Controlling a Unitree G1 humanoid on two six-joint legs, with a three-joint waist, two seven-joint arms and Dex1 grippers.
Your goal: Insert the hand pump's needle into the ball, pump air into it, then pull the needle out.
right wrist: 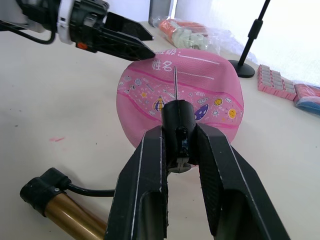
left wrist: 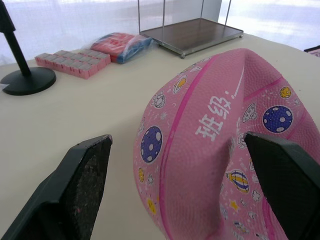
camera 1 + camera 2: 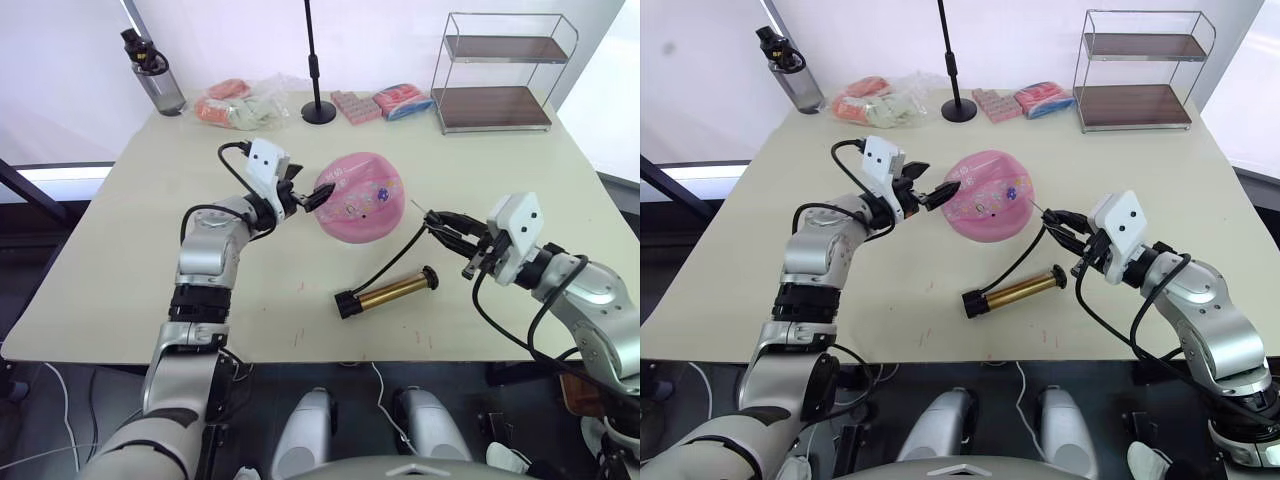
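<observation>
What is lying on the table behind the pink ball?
Behind the ball are a black stand base, pink packets, a red-blue pack, a plastic bag and a wire shelf. The table just behind the ball is bare.

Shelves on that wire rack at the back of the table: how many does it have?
2. The wire rack holds an upper brown shelf near its top and a lower brown shelf at table level. Both look bare; nothing seems hidden.
</observation>
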